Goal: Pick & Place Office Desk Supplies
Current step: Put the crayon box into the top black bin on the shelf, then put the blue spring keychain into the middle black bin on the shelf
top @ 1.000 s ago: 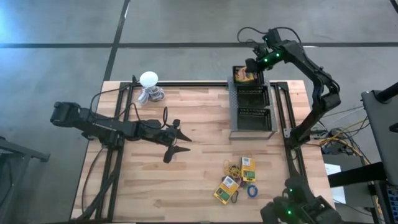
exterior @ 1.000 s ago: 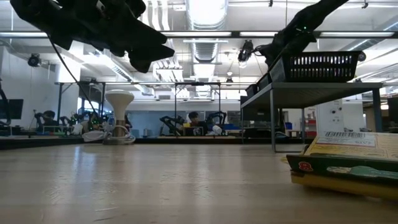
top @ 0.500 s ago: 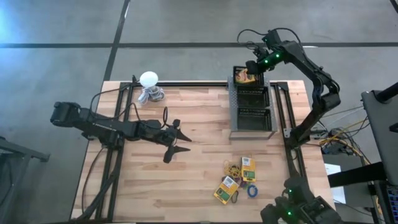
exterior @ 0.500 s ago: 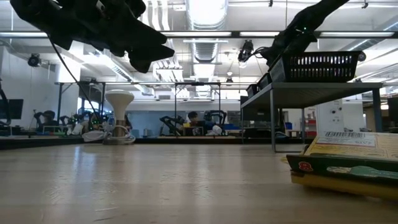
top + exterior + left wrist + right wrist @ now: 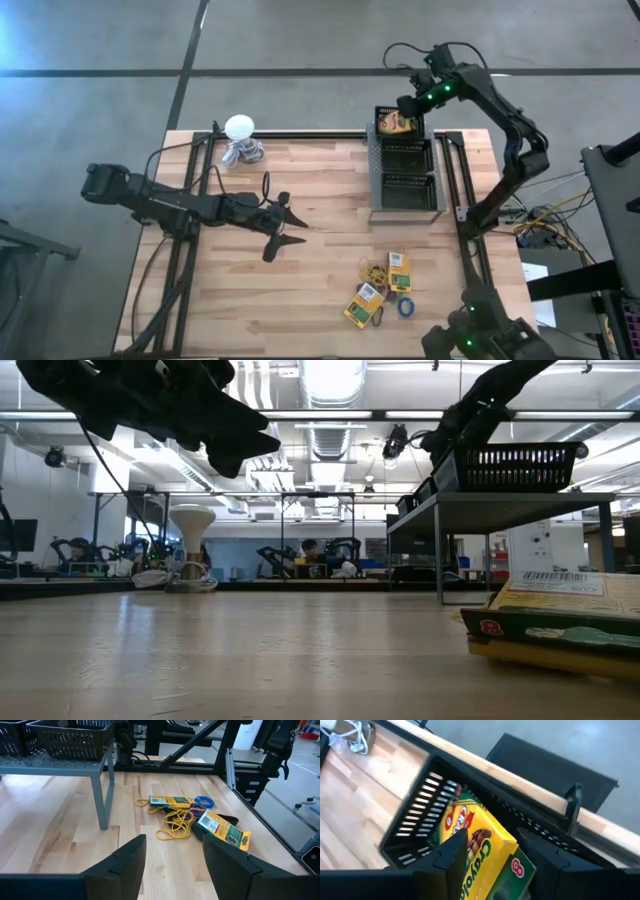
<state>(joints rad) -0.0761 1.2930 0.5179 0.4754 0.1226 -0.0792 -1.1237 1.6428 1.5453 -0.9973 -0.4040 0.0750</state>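
My right gripper (image 5: 408,103) hovers open over the far basket (image 5: 415,820) of a raised rack. A yellow-and-green crayon box (image 5: 398,123) lies in that basket, between and below the fingers. More supplies lie on the table's near right: two small boxes (image 5: 399,270) (image 5: 364,303), yellowish rubber bands (image 5: 175,822) and a blue ring (image 5: 406,306). My left gripper (image 5: 297,228) waits open above the middle of the table, pointing toward them. My right gripper has a finger on either side of the crayon box's upper end (image 5: 480,855), coming from above. I cannot tell whether the fingers touch it. The box lies tilted in the basket, its other end (image 5: 455,805) down on the slotted floor.
The grey rack (image 5: 405,165) carries three black baskets in a row at the table's far right. A white ball-topped object (image 5: 240,128) with a coiled base stands at the far edge, left of the rack. Bare wood lies between my left gripper and the supplies.
My right gripper has opened wider over the far basket. More of the crayon box now shows in the basket.
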